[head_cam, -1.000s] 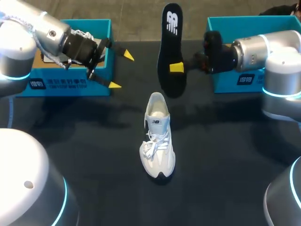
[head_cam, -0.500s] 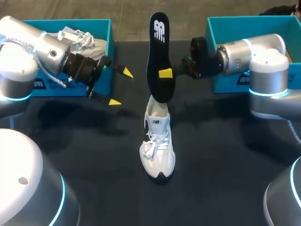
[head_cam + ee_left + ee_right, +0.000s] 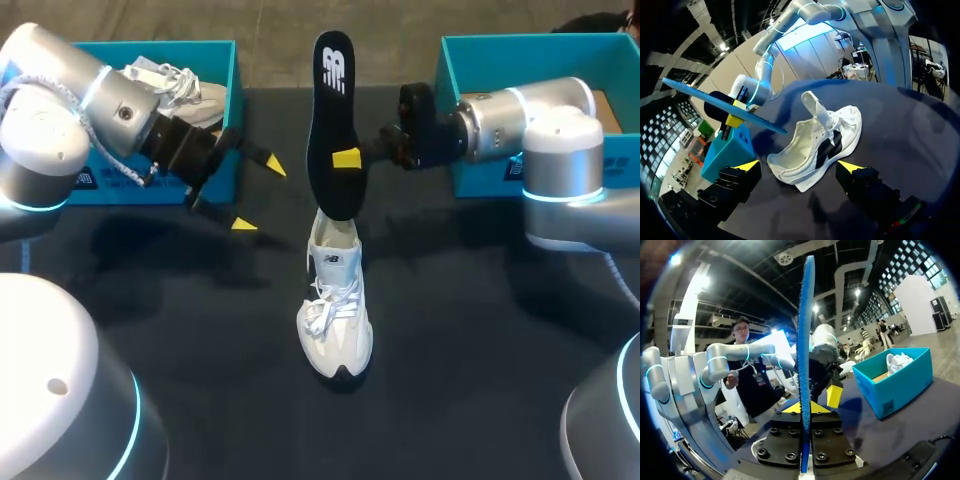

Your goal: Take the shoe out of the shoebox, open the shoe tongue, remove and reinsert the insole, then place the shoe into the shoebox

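A white shoe [image 3: 335, 305] stands on the black table [image 3: 470, 330], toe toward the front, its tongue raised [image 3: 815, 107]. My right gripper [image 3: 346, 158] is shut on a black insole [image 3: 330, 110], which it holds upright on edge, lower end just over the shoe's heel opening; I cannot tell whether they touch. In the right wrist view the insole [image 3: 804, 330] runs edge-on between the fingers of the gripper [image 3: 804, 409]. My left gripper [image 3: 258, 193] is open and empty to the left of the insole. In its wrist view the gripper [image 3: 799, 166] faces the shoe [image 3: 817, 145] and insole [image 3: 715, 100].
A teal shoebox [image 3: 222, 60] at the back left holds a second white shoe [image 3: 165, 82]. Another teal shoebox [image 3: 520, 50] stands at the back right, behind my right arm.
My right gripper has carried the insole left and down until its lower end is above the shoe's heel. My left arm has swung slightly nearer and lower, fingers still open.
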Available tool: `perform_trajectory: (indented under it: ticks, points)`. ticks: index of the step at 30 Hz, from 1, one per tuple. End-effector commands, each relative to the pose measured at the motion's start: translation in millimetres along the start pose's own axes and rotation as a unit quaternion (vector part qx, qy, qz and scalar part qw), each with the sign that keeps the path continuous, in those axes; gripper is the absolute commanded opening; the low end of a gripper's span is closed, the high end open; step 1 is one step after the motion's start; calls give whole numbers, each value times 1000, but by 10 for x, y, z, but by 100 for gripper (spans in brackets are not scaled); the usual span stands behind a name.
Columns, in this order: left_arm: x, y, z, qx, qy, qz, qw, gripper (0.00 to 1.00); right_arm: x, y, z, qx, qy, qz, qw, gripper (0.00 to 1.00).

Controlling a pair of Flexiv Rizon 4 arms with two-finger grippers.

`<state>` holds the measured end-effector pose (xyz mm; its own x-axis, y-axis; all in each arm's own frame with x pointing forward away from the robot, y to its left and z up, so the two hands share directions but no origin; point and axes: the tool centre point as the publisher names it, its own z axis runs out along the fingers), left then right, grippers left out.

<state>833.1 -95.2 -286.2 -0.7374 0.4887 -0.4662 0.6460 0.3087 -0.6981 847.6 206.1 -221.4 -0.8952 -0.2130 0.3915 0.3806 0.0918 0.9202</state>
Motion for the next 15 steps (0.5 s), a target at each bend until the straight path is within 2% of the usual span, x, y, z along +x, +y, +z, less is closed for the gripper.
perform_trajectory:
  ticks: [1,3,15]
  points:
    - [-11,-84,-89,-22,18,2,1000,100,-4,-3,9,0,0,0,1000,0]
    - [-49,-125,-133,-25,21,10,999,100,-62,-28,48,11,-8,0,1000,0]
    - [-153,-253,-328,-49,29,21,998,100,-292,-259,47,5,-43,10,999,0]
